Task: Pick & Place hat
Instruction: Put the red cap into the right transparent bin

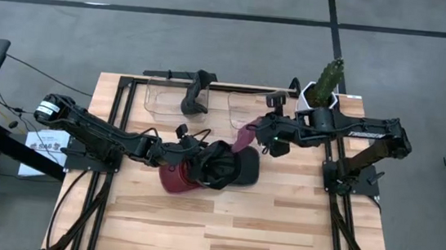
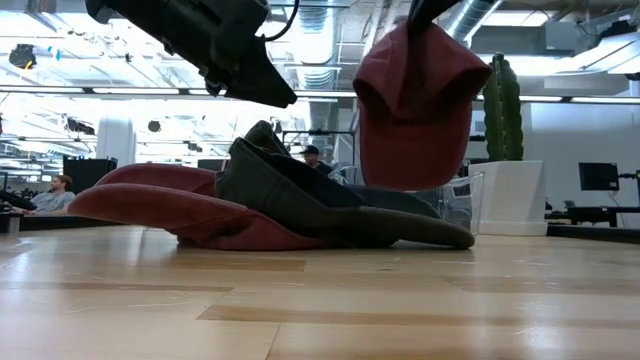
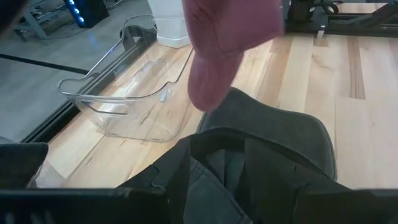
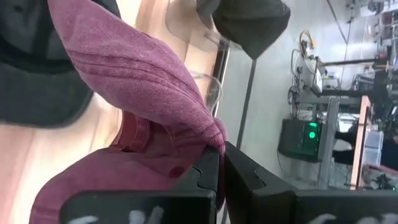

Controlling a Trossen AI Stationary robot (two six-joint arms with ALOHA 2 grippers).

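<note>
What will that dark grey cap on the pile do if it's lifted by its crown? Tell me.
The dark grey cap will probably sag: its crown already lies crumpled over the maroon cap. The brim looks stiffer, staying flat. Likely light, since the lifted maroon hat hangs limp from the right gripper by one pinched edge.

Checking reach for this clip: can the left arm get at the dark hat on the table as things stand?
Probably yes: the left gripper hovers right over the dark hat, nothing between them. The right gripper holds the maroon hat raised, off to the side.
</note>
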